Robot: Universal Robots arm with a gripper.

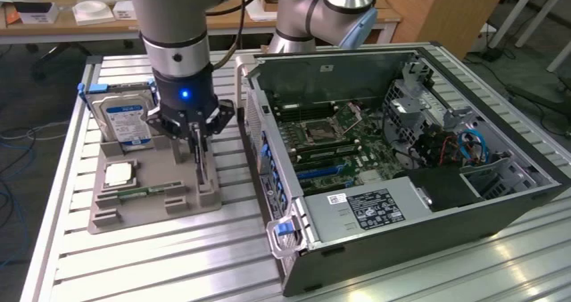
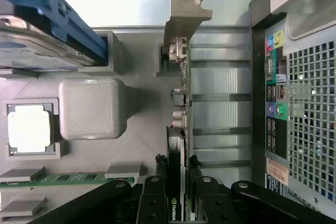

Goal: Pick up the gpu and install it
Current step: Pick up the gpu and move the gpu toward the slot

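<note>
**Slatted metal bench, grasp step: jaws on the gpu at the parts holder**

Bench top is a ribbed aluminium table. A grey parts holder sits on the exterior view's left and an open computer case on the exterior view's right, lid off and motherboard exposed. Office desks and cables are far behind.

The gripper is down over the holder's right edge, the side nearest the case. The gpu stands on its long edge there, with its silver bracket at the end away from the gripper. In the wrist view the black fingers sit one on each flat face of the card, partly closed and pinching it. It looks gripped. I cannot tell if the lower edge has left the holder slot.

Hard drive, processor and memory stick are all in the holder, untouched.

Step, as I judge it: pickup, grip made, install not yet begun, and nothing sits in the case's expansion slots.

Next move calls for a straight vertical pull. The card is thin and upright, so any sideways drag could jam it in the holder or twist it in the pinch. It also needs clearance over the case's near wall.
</note>
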